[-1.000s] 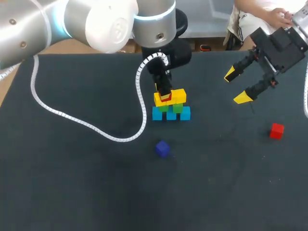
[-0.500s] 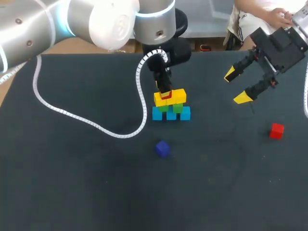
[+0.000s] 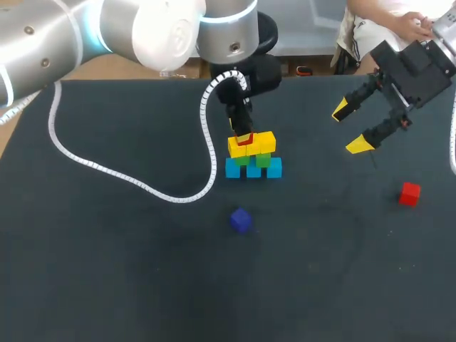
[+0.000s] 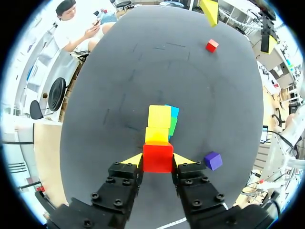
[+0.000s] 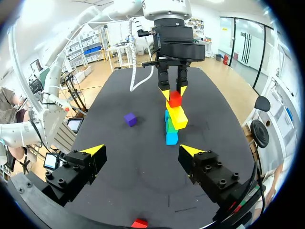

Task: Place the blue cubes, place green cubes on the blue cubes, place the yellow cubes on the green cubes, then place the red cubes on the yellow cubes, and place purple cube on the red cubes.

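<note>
Red cube [image 3: 244, 140] is clamped in my left gripper [image 3: 243, 137] in the head view, directly over the yellow cubes [image 3: 251, 144] that cap the green cubes [image 3: 254, 160] and blue cubes [image 3: 254, 169]. My right gripper [image 3: 350, 128] hangs well apart, its fingers spread and holding nothing. The second red cube [image 3: 409, 194] and the purple cube [image 3: 241, 220] lie loose on the table [image 3: 107, 271]. My own fingers hide whether the held cube touches the yellow layer.

In the left wrist view my two tips press opposite side faces of the cube, low on them. I judge it light, rigid and smooth, so flat faces taken squarely are the right hold. The lower layers are mostly covered by the yellow ones.

In the right wrist view the stack stands ahead of my open fingers, leaning a little by the look of it. I judge a sideways nudge could topple it. The second red cube is cut off at the edge.
</note>
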Robot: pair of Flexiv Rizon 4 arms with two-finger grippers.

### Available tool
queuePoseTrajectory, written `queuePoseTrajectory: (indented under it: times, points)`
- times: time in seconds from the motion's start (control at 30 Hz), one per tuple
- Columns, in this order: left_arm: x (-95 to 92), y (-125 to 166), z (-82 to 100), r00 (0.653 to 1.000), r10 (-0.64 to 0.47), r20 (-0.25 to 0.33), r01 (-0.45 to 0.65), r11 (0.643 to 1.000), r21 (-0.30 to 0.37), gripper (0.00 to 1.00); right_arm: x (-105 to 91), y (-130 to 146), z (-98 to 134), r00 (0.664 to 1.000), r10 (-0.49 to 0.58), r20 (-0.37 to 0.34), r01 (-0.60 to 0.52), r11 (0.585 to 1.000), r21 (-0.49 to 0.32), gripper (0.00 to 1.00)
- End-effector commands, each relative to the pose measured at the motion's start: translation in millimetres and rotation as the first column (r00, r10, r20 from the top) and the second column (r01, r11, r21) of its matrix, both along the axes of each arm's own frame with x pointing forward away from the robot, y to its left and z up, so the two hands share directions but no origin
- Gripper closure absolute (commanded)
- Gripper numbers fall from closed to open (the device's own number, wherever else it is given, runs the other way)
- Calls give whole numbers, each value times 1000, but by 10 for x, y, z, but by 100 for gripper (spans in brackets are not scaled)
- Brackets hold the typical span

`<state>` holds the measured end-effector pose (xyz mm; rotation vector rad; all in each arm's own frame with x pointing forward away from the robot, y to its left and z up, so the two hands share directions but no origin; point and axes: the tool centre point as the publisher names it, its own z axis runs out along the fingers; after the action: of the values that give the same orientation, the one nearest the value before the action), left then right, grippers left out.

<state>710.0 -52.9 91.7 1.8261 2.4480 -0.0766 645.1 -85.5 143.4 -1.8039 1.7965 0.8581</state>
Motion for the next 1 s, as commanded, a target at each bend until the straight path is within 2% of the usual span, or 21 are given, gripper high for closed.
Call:
queuePoseTrajectory:
  times: [0.03, 1.0]
  points:
    - [67, -18, -4, 1000, -9, -11, 9, 1000, 1, 100, 1, 0, -4, 1000, 0, 1, 0, 1000, 2, 0]
    - [86, -36, -14, 1000, -19, -19, 19, 1000, 6, 100, 1, 0, -4, 1000, 0, 1, 0, 1000, 2, 0]
